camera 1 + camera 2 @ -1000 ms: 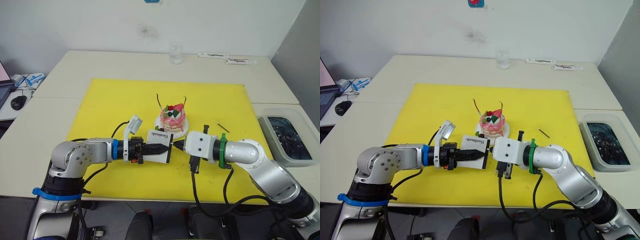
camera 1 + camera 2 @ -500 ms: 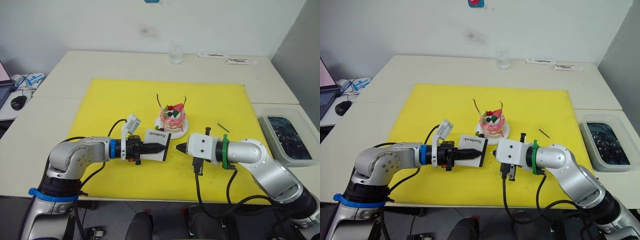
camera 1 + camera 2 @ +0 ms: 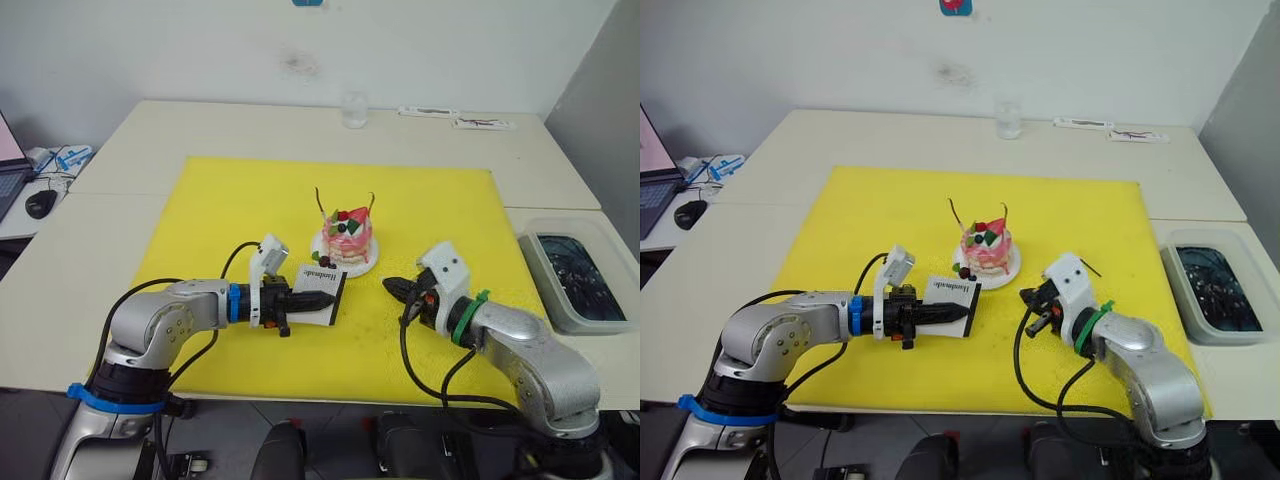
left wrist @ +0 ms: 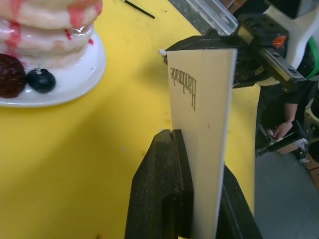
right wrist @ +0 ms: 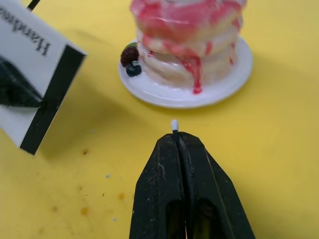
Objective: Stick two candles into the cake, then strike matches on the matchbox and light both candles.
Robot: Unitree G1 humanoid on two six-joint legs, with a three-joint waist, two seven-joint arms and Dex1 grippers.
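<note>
At centre of the yellow mat (image 3: 240, 210) stood the cake (image 3: 346, 238) with both candles (image 3: 320, 199) upright in it. Toward 7 o'clock the left end effector (image 3: 322, 299) clenched the matchbox (image 3: 320, 290) on edge. Toward 4 o'clock the right end effector (image 5: 178, 142) pinched a match (image 5: 174, 125), only its pale tip visible.

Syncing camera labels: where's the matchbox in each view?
Left eye view: matchbox held in the left claw, just in front of the cake.
Right eye view, same spot.
Left wrist view: upright between the claw's fingers, lettering readable.
Right wrist view, striking strip facing the camera.
Shared landmark: the cake's white plate.
</note>
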